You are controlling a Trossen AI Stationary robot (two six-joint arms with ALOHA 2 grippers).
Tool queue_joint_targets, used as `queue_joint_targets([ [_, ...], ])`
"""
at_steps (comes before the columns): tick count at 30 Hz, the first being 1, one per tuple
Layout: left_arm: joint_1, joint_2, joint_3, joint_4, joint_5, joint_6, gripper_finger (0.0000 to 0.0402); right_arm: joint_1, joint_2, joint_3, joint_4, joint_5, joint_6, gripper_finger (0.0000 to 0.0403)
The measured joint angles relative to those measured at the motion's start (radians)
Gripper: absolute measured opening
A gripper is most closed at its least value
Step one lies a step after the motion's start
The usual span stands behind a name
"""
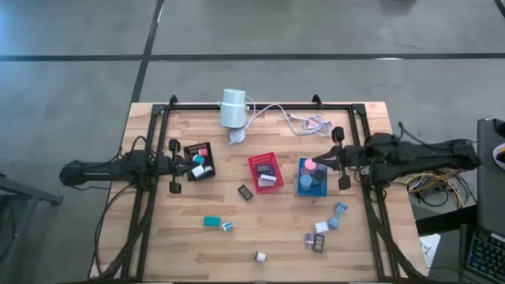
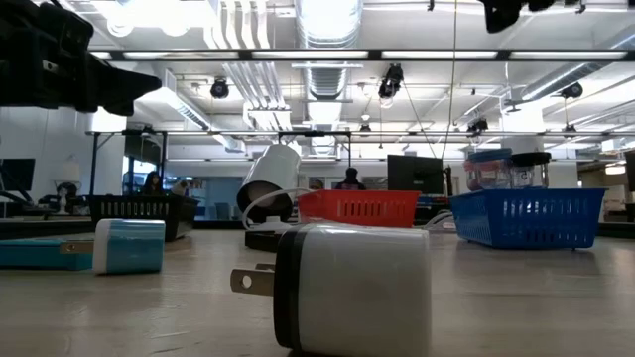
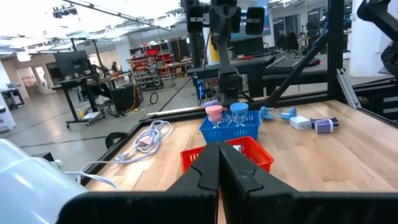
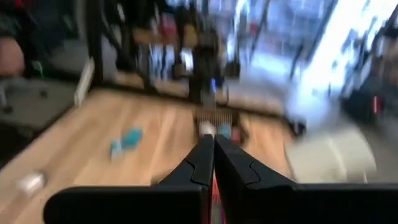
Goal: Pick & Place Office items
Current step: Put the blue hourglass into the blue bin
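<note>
Small office items lie scattered on the wooden table: a teal block (image 1: 211, 222), a white plug-like piece (image 1: 259, 256) that fills the foreground of the low view (image 2: 352, 288), a black piece (image 1: 245, 192) and a cluster (image 1: 323, 229) near the right side. More pieces sit in the black tray (image 1: 199, 160), the red tray (image 1: 266, 171) and the blue tray (image 1: 312, 177). My left gripper (image 1: 192, 162) hangs shut and level at the black tray's left edge (image 3: 219, 163). My right gripper (image 1: 321, 163) is shut (image 4: 213, 155), raised over the blue tray's far right corner.
A white cylinder (image 1: 233, 108) with its cables (image 1: 304, 120) lies at the table's far edge. A black frame (image 1: 150, 158) runs along the table's sides. Bare wood lies in the near left part (image 1: 181, 244).
</note>
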Motion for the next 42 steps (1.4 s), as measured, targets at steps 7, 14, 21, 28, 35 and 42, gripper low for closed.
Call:
queue_joint_targets([
  [7,0.0,0.0,0.0,0.013,0.0,0.013,0.0005,0.183,0.169,0.339,-0.624,0.26,0.353,0.0008],
  [14,0.0,0.0,0.0,0.036,0.001,0.04,0.0005,0.475,0.27,0.419,-0.838,0.44,0.837,0.0008],
  [21,0.0,0.0,0.0,0.088,0.003,0.043,0.0005,0.766,0.398,0.412,-0.959,0.555,1.276,0.0008],
  [28,0.0,0.0,0.0,0.089,0.003,0.017,0.0005,0.948,0.538,0.408,-1.143,0.585,1.802,0.0008],
  [35,0.0,0.0,0.0,0.089,0.003,-0.03,0.0005,1.005,0.675,0.408,-1.168,0.465,2.086,0.0008],
  [42,0.0,0.0,0.0,0.089,0.003,-0.03,0.0005,1.004,0.804,0.408,-1.158,0.34,2.082,0.0008],
])
